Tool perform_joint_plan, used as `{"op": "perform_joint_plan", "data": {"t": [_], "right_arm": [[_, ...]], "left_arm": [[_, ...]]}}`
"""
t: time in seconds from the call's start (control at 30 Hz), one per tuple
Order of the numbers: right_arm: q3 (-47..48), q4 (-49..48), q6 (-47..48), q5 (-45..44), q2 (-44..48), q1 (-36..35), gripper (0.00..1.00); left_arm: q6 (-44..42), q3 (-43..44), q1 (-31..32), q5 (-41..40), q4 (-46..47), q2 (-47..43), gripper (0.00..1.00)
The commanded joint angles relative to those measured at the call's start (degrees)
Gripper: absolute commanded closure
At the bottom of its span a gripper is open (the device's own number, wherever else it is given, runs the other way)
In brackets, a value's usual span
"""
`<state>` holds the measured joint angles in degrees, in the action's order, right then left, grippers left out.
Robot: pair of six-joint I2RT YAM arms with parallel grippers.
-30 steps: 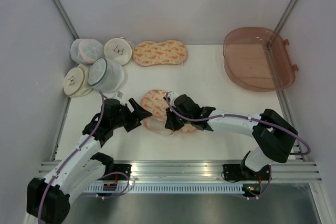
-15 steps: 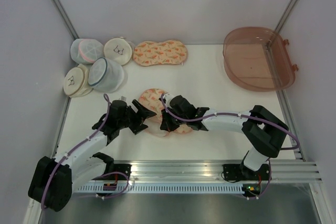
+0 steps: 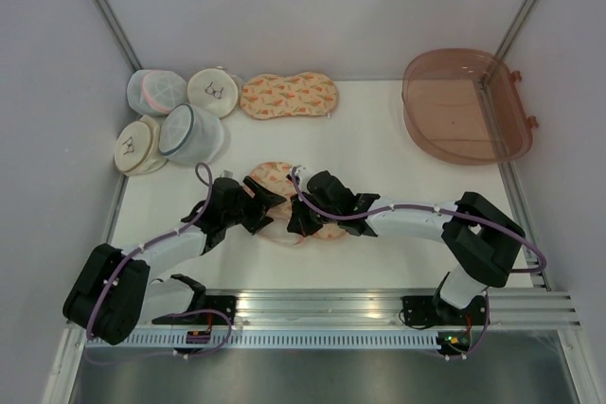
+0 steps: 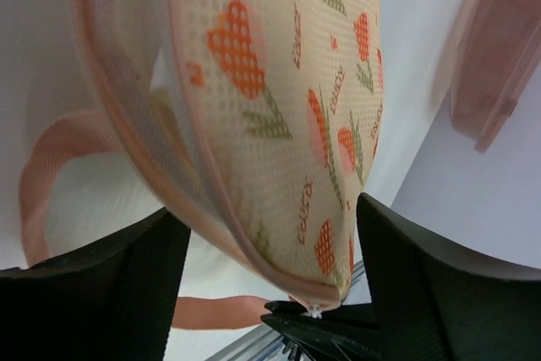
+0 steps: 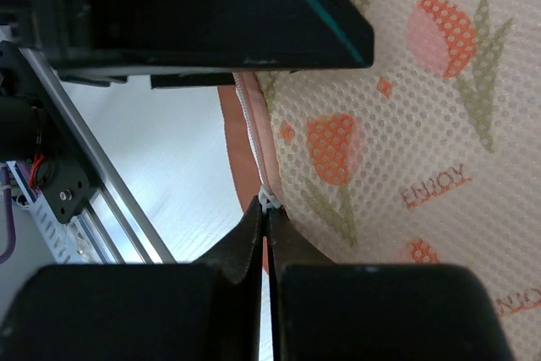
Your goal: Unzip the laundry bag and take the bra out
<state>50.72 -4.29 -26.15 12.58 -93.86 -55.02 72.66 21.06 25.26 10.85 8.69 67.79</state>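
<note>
Right fingers are pinching the zipper pull | left fingers are straddling the laundry bag, spread wide | unzipping seemingly just beginning; bra not showing

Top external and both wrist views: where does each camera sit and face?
Top external: above and behind the arms, looking down on the table; both arms show, left gripper and right gripper both at the laundry bag.
Left wrist: on that wrist, looking along its open fingers at the bag's printed lobe between them.
Right wrist: on that wrist, looking along its shut fingers at the zipper pull they pinch.
Shared: both wrist views show the bag's pink zipper edge.
</note>
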Motion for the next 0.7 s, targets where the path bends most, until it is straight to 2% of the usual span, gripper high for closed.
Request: {"op": "perform_joint_plan", "data": {"t": [0.0,0.1,0.2,0.23,0.3,0.33,0.4,0.43,0.67], "right_arm": [[0.4,-3.1,0.0,-0.3,2.8,-0.5,0.99],[0.3,-2.6,0.3,-0.5,3.2,-0.4,1.0],[0.4,-1.9,0.4,-1.2,3.3,-0.4,1.0],[0.4,-1.7,0.5,-1.3,3.3,-0.4,1.0],[0.8,-0.5,0.7,-1.9,3.2,-0.4,1.0],[0.9,-0.1,0.8,-2.2,3.2,-0.4,0.99],[1.3,1.5,0.8,-3.4,3.2,-0.4,1.0],[1.4,2.1,0.9,-3.8,3.2,-0.4,0.99],[1.7,7.8,1.5,-4.5,3.6,-0.5,0.99]], "left_arm": [[0.7,2.7,0.2,-2.6,5.9,2.1,0.21],[0.6,2.6,0.2,-3.1,7.3,3.2,0.32],[0.2,2.3,0.2,-3.6,8.0,3.5,0.47],[0.1,2.3,0.2,-3.9,8.0,3.4,0.58],[-0.2,2.3,0.2,-4.8,7.7,3.1,0.72],[-0.2,2.4,0.2,-5.2,7.4,3.1,0.84],[-0.6,2.7,0.2,-6.5,6.3,2.6,0.91],[-0.8,2.8,0.2,-7.1,5.8,2.4,0.98],[-3.0,4.2,0.1,-15.1,2.7,1.8,0.98]]}}
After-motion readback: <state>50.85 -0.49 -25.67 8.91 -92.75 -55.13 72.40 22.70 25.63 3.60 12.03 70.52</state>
